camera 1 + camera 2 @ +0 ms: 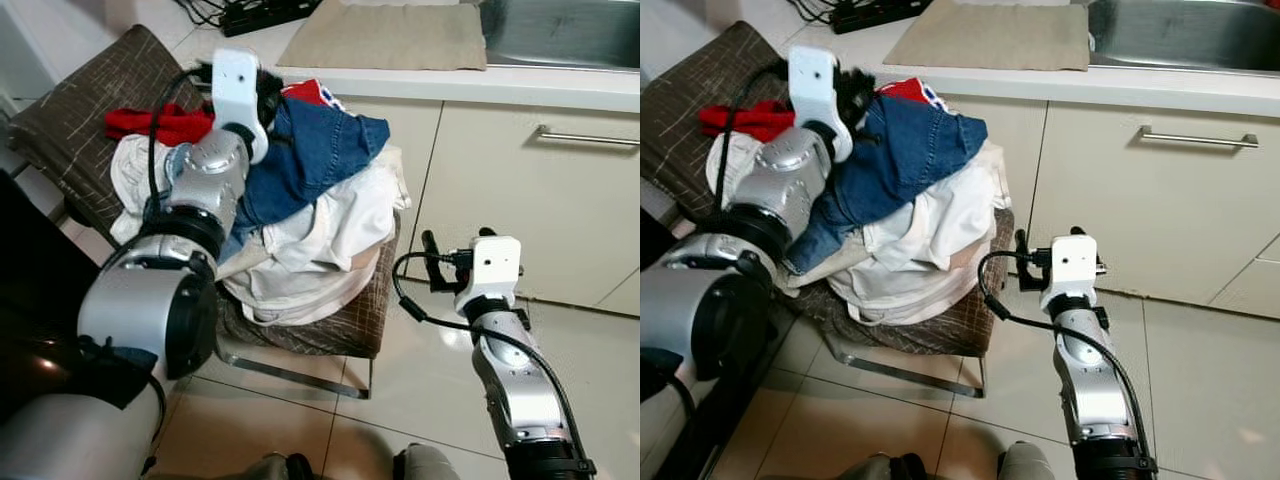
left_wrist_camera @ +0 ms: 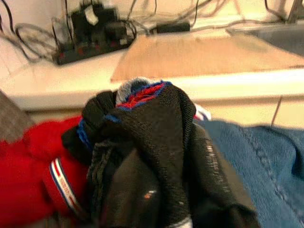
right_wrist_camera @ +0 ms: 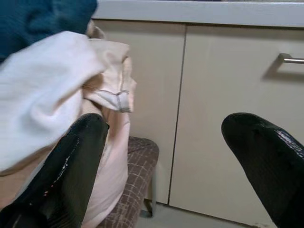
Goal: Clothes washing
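1. Clothes pile [image 1: 310, 230] lies on chair [image 1: 330, 330], to my left front.
2. Cabinet [image 1: 520, 190] stands right of chair; counter [image 1: 450, 85] above it.
3. Mat [image 1: 385, 38] on counter; sink [image 1: 560, 30] right of mat.
4. Power strip [image 1: 262, 12] behind the pile.

A brown chair [image 1: 60, 110] with a thin pale grid pattern and a metal frame stands on a glossy beige tiled floor [image 1: 420, 390], just beside a run of cream base cabinets [image 1: 520, 190] with a bar handle [image 1: 588, 136]. The pale countertop [image 1: 560, 92] above carries a tan mat [image 1: 385, 38], a stainless steel sink [image 1: 560, 30] to 1 side and a black power strip [image 2: 88, 35] with tangled cables near the wall. Light glares off the tiles.
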{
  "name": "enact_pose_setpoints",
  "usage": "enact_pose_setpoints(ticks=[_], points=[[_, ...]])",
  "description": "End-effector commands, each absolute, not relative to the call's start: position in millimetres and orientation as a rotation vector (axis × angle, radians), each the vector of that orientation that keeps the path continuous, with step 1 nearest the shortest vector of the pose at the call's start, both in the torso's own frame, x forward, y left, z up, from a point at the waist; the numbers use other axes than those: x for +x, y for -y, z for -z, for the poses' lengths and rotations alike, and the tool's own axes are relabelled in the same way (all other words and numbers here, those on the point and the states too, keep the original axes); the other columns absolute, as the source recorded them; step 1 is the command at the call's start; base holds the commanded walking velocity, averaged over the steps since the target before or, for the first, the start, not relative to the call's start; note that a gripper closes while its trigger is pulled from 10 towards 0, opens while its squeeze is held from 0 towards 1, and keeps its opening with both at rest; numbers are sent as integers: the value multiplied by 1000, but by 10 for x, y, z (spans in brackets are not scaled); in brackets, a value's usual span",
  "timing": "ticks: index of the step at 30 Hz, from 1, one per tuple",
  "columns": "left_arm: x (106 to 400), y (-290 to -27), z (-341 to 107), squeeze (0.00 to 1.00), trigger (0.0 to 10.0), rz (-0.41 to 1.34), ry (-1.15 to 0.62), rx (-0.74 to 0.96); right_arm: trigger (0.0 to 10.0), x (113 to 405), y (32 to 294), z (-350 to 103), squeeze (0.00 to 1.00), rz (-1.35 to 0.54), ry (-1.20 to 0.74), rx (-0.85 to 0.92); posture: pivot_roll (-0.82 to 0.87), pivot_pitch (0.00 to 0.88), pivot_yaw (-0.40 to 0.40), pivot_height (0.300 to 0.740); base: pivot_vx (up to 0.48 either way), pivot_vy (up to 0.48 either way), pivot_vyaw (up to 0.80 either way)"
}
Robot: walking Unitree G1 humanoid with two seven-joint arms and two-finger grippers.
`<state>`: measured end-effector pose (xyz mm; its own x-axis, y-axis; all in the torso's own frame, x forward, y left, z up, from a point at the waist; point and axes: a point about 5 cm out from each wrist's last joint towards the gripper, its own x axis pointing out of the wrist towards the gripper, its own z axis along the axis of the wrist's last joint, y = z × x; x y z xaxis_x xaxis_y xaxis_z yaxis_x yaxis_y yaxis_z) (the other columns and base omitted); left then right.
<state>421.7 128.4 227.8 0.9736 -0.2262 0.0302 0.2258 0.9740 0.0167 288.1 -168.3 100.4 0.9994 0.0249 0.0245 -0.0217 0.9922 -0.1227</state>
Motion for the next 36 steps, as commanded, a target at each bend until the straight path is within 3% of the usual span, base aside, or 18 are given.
enact_pose_setpoints(ticks=[1,8,23,24,28,35,36], points=[[4220,-1311,-2266,1000,10000,219,14,10,10000,2874,1663,-1003,0,-35,32,-118,-288,47,113,740,0,0,0],[4196,-1285,-2080,1000,10000,228,-93,48,10000,2846,1696,-978,0,-23,23,-121,-298,54,117,740,0,0,0],[4222,-1335,-2170,1000,10000,174,-85,48,10000,2854,1691,-969,0,-24,19,-123,-296,52,118,740,0,0,0],[4224,-1341,-2171,0,10000,161,-89,36,10000,2853,1690,-969,0,-25,19,-123,-296,52,118,740,0,0,0],[4234,-1365,-2194,0,10000,89,-83,-86,10000,2854,1686,-969,0,-24,19,-123,-305,56,123,740,0,0,0],[4227,-1308,-2152,0,10000,94,-106,-137,10000,2840,1708,-971,0,-16,20,-124,-311,54,126,740,0,0,0],[4225,-1304,-2141,0,4627,94,-110,-155,10000,2840,1710,-970,0,-15,20,-125,-311,54,126,740,0,0,0]])
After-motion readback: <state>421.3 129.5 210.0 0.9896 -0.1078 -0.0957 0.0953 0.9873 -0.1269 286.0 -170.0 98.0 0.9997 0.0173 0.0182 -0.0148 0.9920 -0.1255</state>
